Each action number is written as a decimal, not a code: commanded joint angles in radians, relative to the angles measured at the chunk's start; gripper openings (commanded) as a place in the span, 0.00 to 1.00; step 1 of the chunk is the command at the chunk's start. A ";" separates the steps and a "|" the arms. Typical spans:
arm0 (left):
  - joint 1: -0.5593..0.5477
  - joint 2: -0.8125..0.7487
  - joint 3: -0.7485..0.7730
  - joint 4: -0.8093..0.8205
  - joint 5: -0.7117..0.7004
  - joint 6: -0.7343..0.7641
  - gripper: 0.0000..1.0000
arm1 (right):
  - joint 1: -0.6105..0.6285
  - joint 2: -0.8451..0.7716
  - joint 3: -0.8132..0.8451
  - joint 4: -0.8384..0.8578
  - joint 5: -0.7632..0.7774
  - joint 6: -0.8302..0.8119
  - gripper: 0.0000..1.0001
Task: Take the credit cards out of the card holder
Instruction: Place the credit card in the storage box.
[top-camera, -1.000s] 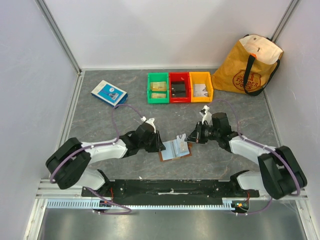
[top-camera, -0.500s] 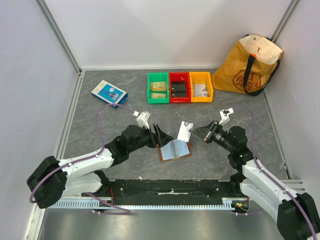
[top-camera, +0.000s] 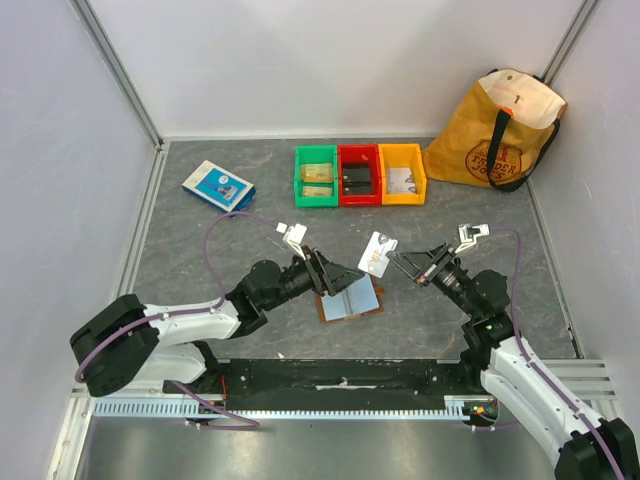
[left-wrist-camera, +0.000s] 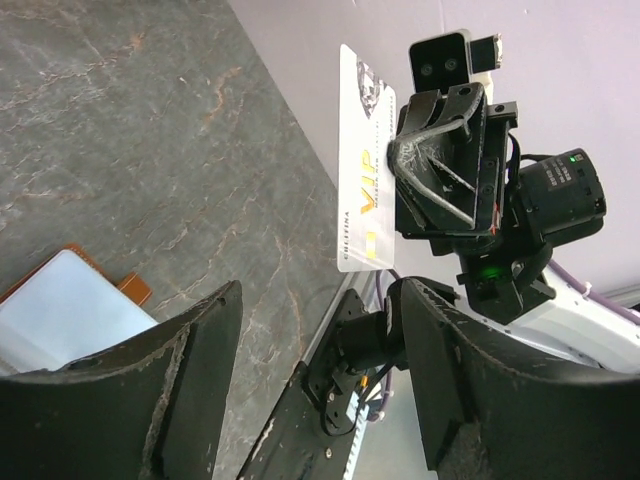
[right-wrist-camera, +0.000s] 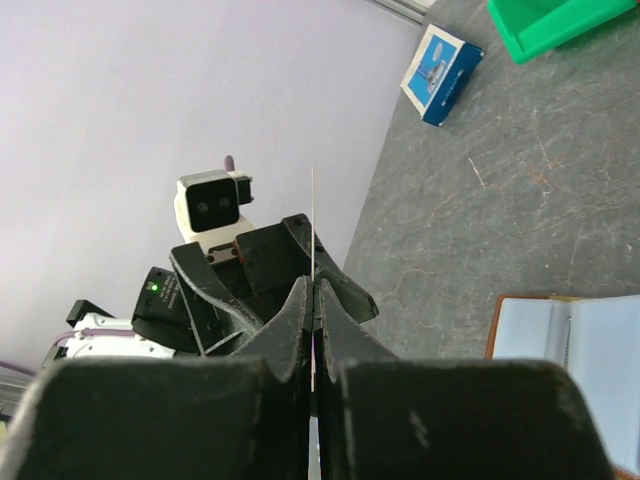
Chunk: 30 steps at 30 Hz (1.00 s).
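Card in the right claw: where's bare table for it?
Bare table lies between the bins and the card holder, and between the blue box and the left arm. Crowded over the card holder, where left claw nearly meets right claw and its card.

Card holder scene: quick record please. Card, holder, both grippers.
credit card: out of the holder, lifted in the air
card holder: lying open, pale inner faces up, not gripped
right gripper: shut on the credit card's edge
left gripper: open, empty, facing the card
other cards in holder: cannot tell
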 joint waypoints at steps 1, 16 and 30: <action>-0.012 0.054 0.045 0.158 0.014 -0.037 0.70 | 0.007 -0.025 -0.022 0.072 0.015 0.044 0.00; -0.012 0.119 0.068 0.257 -0.006 -0.037 0.09 | 0.015 -0.022 -0.041 0.100 -0.013 0.044 0.00; 0.281 -0.223 0.082 -0.415 0.431 0.243 0.02 | -0.001 0.141 0.208 -0.193 -0.304 -0.433 0.64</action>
